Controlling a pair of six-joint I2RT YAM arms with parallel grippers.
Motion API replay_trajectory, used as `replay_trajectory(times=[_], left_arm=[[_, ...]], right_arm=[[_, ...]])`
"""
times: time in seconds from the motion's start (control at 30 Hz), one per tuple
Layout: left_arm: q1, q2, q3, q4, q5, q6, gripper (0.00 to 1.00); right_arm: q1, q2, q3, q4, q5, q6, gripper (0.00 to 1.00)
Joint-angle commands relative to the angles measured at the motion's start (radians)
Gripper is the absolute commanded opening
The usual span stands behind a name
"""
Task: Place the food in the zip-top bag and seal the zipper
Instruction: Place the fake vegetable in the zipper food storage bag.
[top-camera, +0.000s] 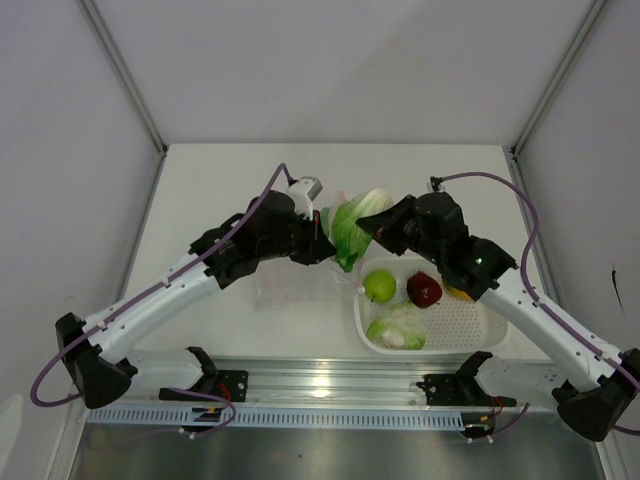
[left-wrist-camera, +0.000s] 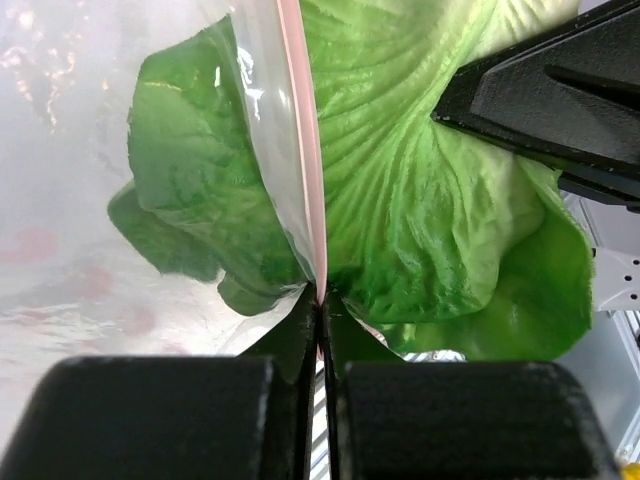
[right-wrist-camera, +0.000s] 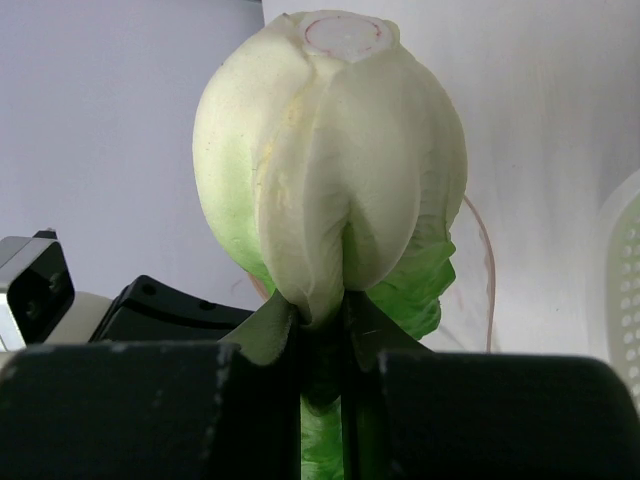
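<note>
Toy lettuce: pale ribbed base, green leaves. My right claw clamps its middle. My left claw pinches the pink zipper lying across it.

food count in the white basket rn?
4: green apple far-left, dark red apple beside it, yellow-orange fruit peeking from under the right arm, pale green leafy head near-left. Arm may hide more.

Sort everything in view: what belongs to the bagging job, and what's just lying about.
Job:
lettuce, held by right end effector
bag
zipper, pinched by left end effector
green apple
red apple
yellow fruit
pale green leafy head

Lying about:
basket
front rail
</note>
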Motion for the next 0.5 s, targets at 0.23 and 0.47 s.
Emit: replay_trajectory(times=[0.23,0.47], left_arm=[[-0.002,0.007,0.023,0.035,0.050,-0.018,0.01],[-0.001,-0.011,0.048,0.038,0.111,-0.054,0.00]], right_arm=[[0.070,0.041,0.061,0.074,-0.034,-0.127,0.00],[0.206,0.050,-0.129,0.304,-0.034,-0.487,0.00]])
